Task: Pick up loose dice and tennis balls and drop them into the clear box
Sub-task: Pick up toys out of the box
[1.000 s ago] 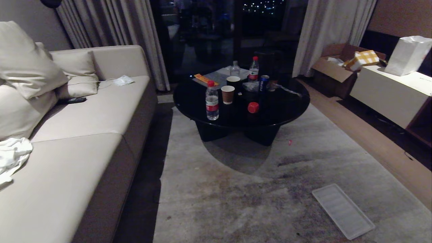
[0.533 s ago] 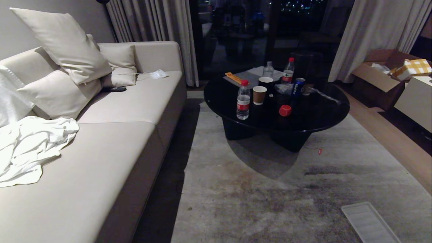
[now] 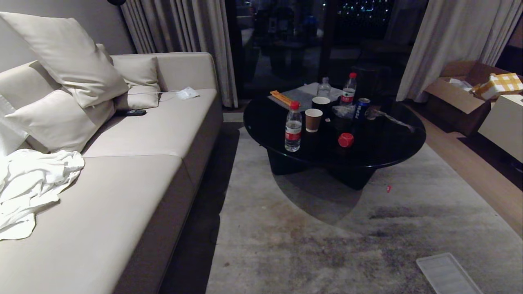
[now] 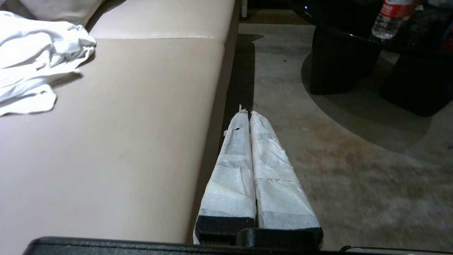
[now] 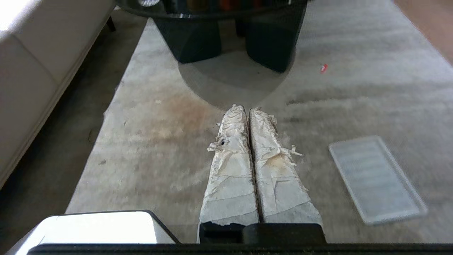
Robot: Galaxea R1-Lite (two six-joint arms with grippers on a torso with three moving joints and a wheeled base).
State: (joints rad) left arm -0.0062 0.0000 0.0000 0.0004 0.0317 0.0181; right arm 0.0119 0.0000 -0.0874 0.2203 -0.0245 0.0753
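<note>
Flanking bare carpet (image 3: 310, 241): sofa (image 3: 122, 196) edge, round table (image 3: 384, 151) rim.

Ribbed clear box cut off by head view's lower edge. White cloth (image 3: 28, 185) cut off at left. Red speck (image 3: 388, 188) on rug too small to identify.

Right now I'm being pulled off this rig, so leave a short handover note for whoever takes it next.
Left gripper: shut, empty, beside the beige sofa.
Right gripper: shut, empty, above the grey rug.
One small red rounded die sits on the round black coffee table. No tennis balls in view; the shallow ribbed clear box lies on the rug.
Done: nothing visible.
Left: find the box, collect everything.
</note>
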